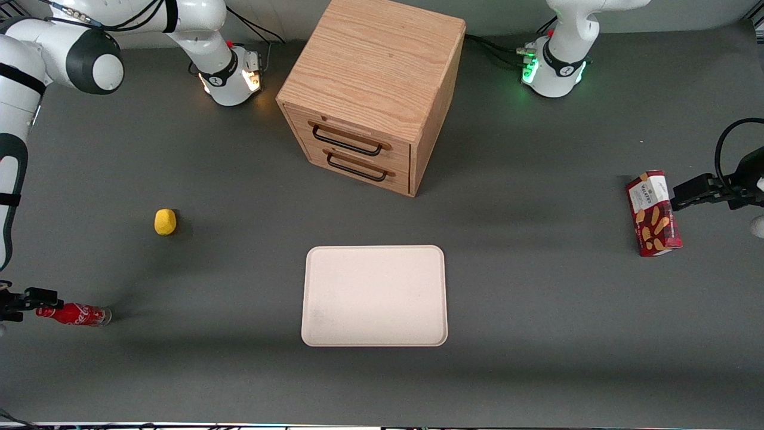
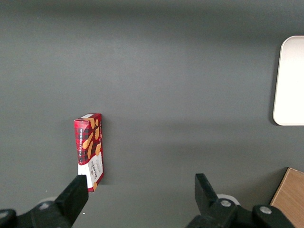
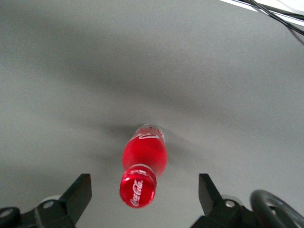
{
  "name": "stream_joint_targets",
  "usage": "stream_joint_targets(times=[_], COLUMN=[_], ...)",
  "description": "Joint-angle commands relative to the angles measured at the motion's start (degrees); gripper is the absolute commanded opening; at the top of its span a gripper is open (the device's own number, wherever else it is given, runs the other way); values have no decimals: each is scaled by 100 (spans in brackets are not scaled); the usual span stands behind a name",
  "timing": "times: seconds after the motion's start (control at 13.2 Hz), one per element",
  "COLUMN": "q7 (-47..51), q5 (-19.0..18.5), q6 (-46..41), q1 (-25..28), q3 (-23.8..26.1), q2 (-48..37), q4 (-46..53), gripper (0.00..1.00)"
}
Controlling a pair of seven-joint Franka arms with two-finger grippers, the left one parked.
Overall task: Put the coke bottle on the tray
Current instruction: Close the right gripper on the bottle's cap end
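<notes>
The gripper [image 1: 37,302] is sitting at the table's working-arm end, fingers spread wide with the coke bottle [image 1: 76,314] between them but untouched; its cap [image 3: 137,188] and body are showing white Coca-Cola script. At the bottle's one o'clock, a yellow lump [image 1: 165,221] is lying. The tray [image 1: 375,295] is lying well apart at the bottle's three o'clock. At the tray's twelve o'clock a wooden cabinet [image 1: 373,89] is standing. Toward the parked end, a red biscuit box [image 1: 653,213] is lying; its writing is too small to read.
</notes>
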Motion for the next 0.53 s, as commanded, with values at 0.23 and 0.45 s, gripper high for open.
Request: stream_joint_targets(times=[0.23, 0.45], q7=[38, 29], q5=[-65, -197], q6=[74, 65], q1=[45, 45], q3=[-39, -39], q2=[33, 7], q4=[58, 58], gripper=[68, 28])
